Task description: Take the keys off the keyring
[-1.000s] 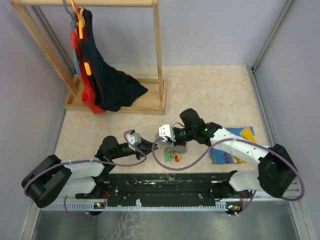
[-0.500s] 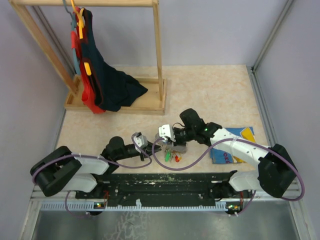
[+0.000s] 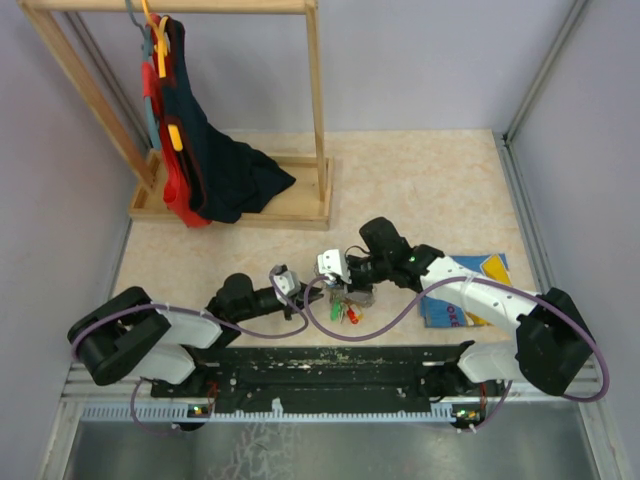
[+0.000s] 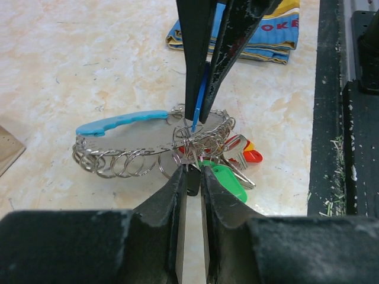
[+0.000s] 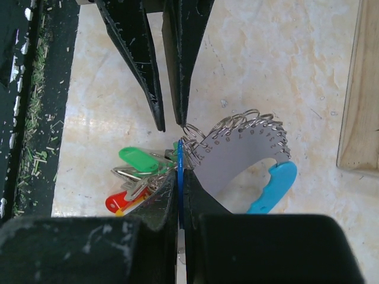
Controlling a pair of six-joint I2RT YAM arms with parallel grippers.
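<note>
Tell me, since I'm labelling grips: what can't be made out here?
Top view: the keys are too small to count; the right gripper covers most of the keyring.
Left wrist view: the blue piece the right gripper pinches shows edge-on only.
Right wrist view: the left gripper's fingertip hides whether it touches the keyring.

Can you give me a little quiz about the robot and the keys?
1. True or false: the book lies apart from the keys, not touching them.
2. Pick one. The right fingers are shut on:
A) the red key
B) the blue key
C) the book
3. What colour is the patch on the keyring?

Key: 1 true; 2 B; 3 light blue.
</note>
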